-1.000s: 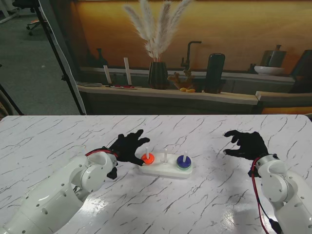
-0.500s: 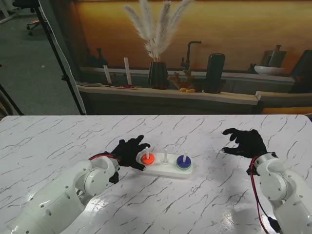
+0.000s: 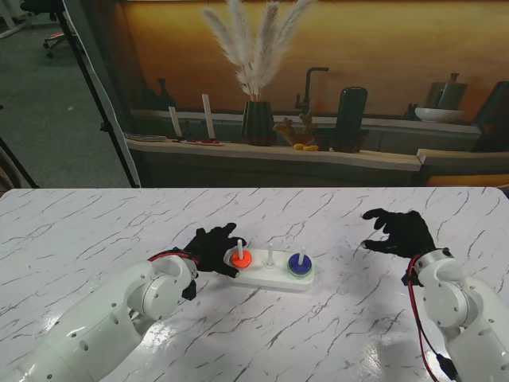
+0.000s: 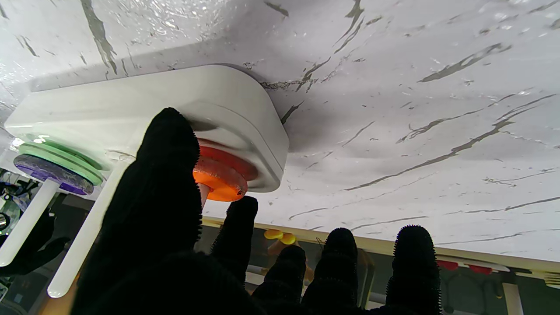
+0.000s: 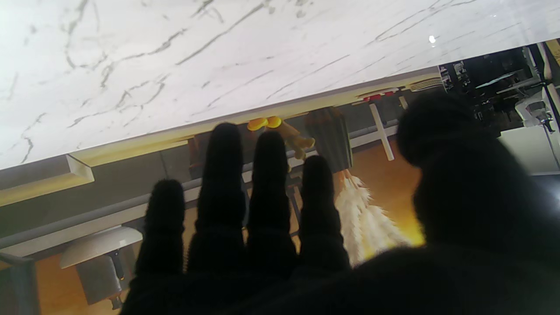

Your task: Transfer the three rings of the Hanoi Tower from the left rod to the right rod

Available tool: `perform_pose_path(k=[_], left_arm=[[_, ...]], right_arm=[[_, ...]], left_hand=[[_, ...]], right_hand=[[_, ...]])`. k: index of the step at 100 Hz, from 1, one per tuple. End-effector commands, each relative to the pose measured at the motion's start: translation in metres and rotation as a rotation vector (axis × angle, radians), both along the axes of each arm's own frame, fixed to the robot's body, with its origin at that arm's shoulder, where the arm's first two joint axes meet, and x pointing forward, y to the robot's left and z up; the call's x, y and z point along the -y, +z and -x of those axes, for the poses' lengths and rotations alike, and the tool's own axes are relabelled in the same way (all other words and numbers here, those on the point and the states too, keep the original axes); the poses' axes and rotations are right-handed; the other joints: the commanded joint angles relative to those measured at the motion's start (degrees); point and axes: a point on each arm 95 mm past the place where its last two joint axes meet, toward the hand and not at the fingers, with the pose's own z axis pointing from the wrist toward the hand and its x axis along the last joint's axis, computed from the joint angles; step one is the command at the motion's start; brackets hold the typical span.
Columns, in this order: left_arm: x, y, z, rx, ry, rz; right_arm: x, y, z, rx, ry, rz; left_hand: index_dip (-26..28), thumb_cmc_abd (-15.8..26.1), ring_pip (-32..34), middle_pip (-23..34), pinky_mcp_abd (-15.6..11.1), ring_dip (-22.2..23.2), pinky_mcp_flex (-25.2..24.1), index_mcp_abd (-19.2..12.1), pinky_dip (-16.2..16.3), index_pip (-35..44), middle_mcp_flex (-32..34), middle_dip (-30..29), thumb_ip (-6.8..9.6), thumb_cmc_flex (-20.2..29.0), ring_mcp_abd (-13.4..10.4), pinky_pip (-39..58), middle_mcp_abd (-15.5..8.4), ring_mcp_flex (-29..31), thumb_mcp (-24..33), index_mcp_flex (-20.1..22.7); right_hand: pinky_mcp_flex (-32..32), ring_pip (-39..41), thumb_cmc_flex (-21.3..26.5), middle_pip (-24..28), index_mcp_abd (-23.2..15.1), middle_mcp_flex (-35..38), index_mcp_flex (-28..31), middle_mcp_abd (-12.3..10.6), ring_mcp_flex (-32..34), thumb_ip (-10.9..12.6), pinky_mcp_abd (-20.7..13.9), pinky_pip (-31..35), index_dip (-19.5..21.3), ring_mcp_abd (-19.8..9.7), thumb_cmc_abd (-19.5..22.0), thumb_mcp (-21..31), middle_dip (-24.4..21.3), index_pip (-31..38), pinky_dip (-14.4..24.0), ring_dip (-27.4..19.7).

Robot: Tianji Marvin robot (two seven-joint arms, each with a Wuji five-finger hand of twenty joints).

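Note:
The white Hanoi base carries three rods. An orange ring sits low on the left rod. The middle rod is bare. A purple ring lies on a green one on the right rod. My left hand is open and curls around the orange ring: its thumb is on one side and its index fingertip on the other, touch unclear. The thumb hides most of that rod in the left wrist view only. My right hand hovers open and holds nothing, well right of the base.
The marble table spreads around the base. Past its far edge runs a counter with a dark vase of pampas grass and bottles. The right wrist view shows my fingers, the table edge and the counter beyond.
My left hand has come down and closer around the orange ring over the last second. The right hand shifted only slightly. The rings have not moved.

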Motion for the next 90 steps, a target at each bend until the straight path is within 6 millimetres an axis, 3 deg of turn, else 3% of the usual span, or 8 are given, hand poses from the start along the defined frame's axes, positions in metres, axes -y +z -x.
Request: perform_pose_path(k=[1,15,26,34,51,64,90], left_arm=[[0.0045,-0.0045,0.0021,-0.015,-0.018,0.002],[0.0058,-0.0057,0.0022,-0.018,-0.015,0.002],[0.007,-0.0064,0.0023,-0.016,-0.013,0.004],[0.0077,-0.0065,0.0023,-0.021,-0.01,0.007],[0.0085,-0.0056,0.0012,-0.013,-0.01,0.009],[0.0082,-0.0056,0.0008,-0.001,-0.01,0.009],[0.0071,-0.0041,-0.0002,0.016,0.008,0.026]], right_arm=[[-0.0044,-0.0037,0.003,-0.007,0.004,-0.01],[-0.0042,-0.0041,0.0036,-0.009,0.004,-0.008],[-0.0036,-0.004,0.004,-0.011,0.002,-0.009],[-0.0031,-0.0037,0.0042,-0.011,0.0,-0.01],[-0.0025,-0.0037,0.0044,-0.013,-0.001,-0.01],[-0.0022,-0.0038,0.0045,-0.014,-0.002,-0.01],[-0.0027,-0.0042,0.0044,-0.02,0.002,-0.01]], left_hand=[[1.25,2.65,0.19,0.07,-0.52,0.61,-0.15,-1.77,0.83,0.61,0.33,1.16,-0.52,2.8,-0.53,0.98,-0.98,0.47,-0.35,1.16],[1.88,4.32,0.92,-0.03,-0.55,1.24,-0.17,-2.67,0.8,1.79,1.22,1.6,-0.52,4.63,-0.07,1.85,-1.06,1.52,-2.57,2.23],[2.45,6.71,1.07,0.01,-0.69,1.46,0.09,-9.41,0.87,3.17,2.17,1.77,-0.49,6.0,-0.27,2.84,-2.43,1.92,-4.34,3.94],[2.69,7.27,1.09,-0.03,-0.73,1.47,-0.08,-11.96,0.84,4.05,2.22,1.67,-0.54,6.62,-0.29,2.99,-3.37,2.0,-4.82,4.94],[4.09,8.8,1.15,0.42,-0.75,1.58,-0.12,-12.15,0.66,8.18,3.45,1.67,-0.63,7.96,-0.48,3.27,-3.53,2.41,-6.37,6.43],[7.95,7.22,1.35,0.78,-0.64,1.71,0.09,-13.67,0.66,11.84,4.54,1.76,-0.71,9.87,-0.51,3.6,-3.79,3.05,-6.42,7.18],[8.92,6.65,1.97,1.5,0.07,2.03,0.57,-14.61,0.92,13.94,6.76,1.94,-1.08,10.88,-0.3,4.38,-4.15,4.53,-6.31,7.84]], right_hand=[[-0.58,0.99,-0.03,1.45,-1.77,1.73,0.74,-1.11,0.59,0.97,18.61,0.67,-0.04,-0.44,0.48,-0.75,0.65,0.72,-0.22,0.82],[-0.58,1.01,-0.12,1.45,-1.76,1.72,0.68,-1.15,0.65,0.96,18.6,0.67,-0.05,-0.47,0.47,-0.78,0.65,0.68,-0.22,0.82],[-0.55,0.98,-0.14,1.46,-1.71,1.73,0.74,-1.11,0.62,0.97,18.63,0.69,-0.04,-0.43,0.49,-0.75,0.66,0.7,-0.22,0.81],[-0.55,1.01,-0.11,1.42,-1.74,1.65,0.73,-1.14,0.69,0.97,18.6,0.71,-0.05,-0.52,0.44,-0.74,0.65,0.69,-0.21,0.82],[-0.56,0.99,-0.14,1.44,-1.68,1.69,0.73,-1.1,0.61,0.96,18.57,0.7,-0.05,-0.42,0.43,-0.74,0.65,0.68,-0.21,0.82],[-0.55,0.96,-0.2,1.42,-1.65,1.66,0.69,-1.12,0.58,0.97,18.58,0.7,-0.06,-0.46,0.44,-0.72,0.64,0.65,-0.21,0.81],[-0.57,0.94,-0.36,1.4,-1.4,1.6,0.63,-1.13,0.53,0.99,18.63,0.71,-0.09,-0.45,0.45,-0.65,0.64,0.56,-0.2,0.81]])
